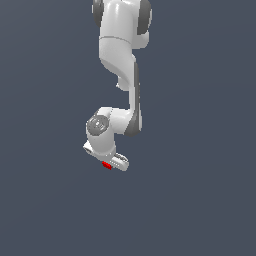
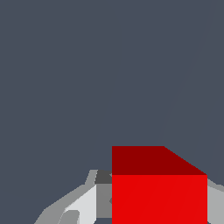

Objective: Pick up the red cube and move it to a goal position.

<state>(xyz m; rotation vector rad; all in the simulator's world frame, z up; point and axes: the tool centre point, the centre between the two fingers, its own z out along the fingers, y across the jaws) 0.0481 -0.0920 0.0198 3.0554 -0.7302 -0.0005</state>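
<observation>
The red cube [image 1: 106, 165] shows as a small red patch at the tip of the white gripper [image 1: 112, 163], low in the exterior view's middle. In the wrist view the red cube [image 2: 159, 197] fills the space between the two grey-white fingers [image 2: 83, 203], which press against its two sides. The gripper [image 2: 158, 205] is shut on the cube. The white arm [image 1: 120, 55] reaches down from the top of the exterior view and ends in the hand.
A plain dark grey-blue surface [image 1: 200, 190] lies all around the arm. No other objects or edges show in either view.
</observation>
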